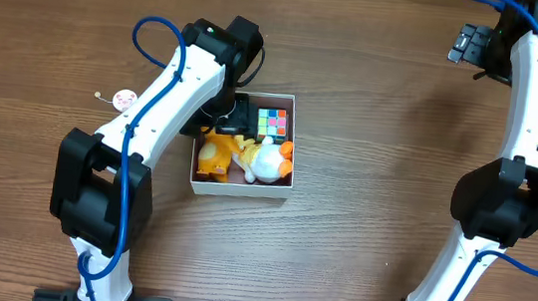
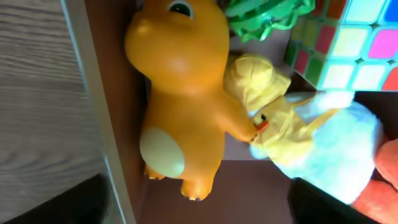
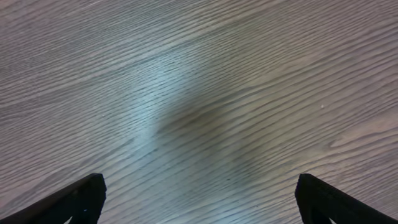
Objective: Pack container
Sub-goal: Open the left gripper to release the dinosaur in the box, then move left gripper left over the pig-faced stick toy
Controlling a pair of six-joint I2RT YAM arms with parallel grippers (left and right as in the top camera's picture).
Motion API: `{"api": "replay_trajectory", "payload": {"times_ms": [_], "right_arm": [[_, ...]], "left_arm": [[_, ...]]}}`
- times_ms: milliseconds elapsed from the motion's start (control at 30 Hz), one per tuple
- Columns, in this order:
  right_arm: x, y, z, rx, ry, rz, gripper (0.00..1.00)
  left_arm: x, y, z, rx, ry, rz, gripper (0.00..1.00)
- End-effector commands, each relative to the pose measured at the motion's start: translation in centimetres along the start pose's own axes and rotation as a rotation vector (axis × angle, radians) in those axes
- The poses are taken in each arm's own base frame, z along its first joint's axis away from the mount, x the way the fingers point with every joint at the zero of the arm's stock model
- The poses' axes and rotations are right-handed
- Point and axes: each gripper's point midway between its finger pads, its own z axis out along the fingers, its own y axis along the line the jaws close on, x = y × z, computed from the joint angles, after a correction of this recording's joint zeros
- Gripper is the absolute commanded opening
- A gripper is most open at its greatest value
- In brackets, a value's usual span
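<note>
An orange figure [image 2: 180,99] with a pale belly is seen closest in the left wrist view, laid along the white wall of the container [image 2: 93,93]. Against it a yellow and white plush [image 2: 292,130] is pressed. A colour cube [image 2: 348,43] and a green piece [image 2: 267,15] are seen beyond them, and a reddish-orange shape [image 2: 379,180] that cannot be made out is cut off at the side. The left gripper [image 2: 196,193] is held over these toys. Its jaws are spread wide, one finger over the wall and the other over the plush, and nothing is grasped.

From overhead, the container [image 1: 241,190] is found about midway between the far and near edges of the bench [image 1: 376,182], somewhat nearer the left edge. The cube [image 1: 273,122] is lodged in its far right corner, the figure [image 1: 212,155] along its left wall and the plush [image 1: 263,160] beside it. A small round disc [image 1: 122,99] is laid on the bench left of the left arm.

The right gripper [image 1: 471,43] is held near the far right corner. In its wrist view the jaws of that gripper [image 3: 199,205] are parted wide, with only bare wood between them.
</note>
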Motion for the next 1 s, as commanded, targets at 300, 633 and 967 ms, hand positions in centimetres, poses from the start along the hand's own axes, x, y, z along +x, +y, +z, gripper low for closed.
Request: {"api": "replay_trajectory", "payload": {"times_ms": [300,633,967], "right_arm": [[-0.4,-0.4,-1.0,0.009,-0.028,0.014,1.0],[-0.4,-0.4,-1.0,0.009,-0.028,0.014,1.0],[-0.4,-0.4,-1.0,0.009,-0.028,0.013,1.0]], "left_arm": [[-6.9,4.4,-7.5,0.105,-0.213,-0.09,1.0],[-2.5,16.7,-6.4,-0.248,-0.035,-0.466,1.0],[-3.3,15.6,0.6,-0.048,0.046,-0.297,1.0]]}}
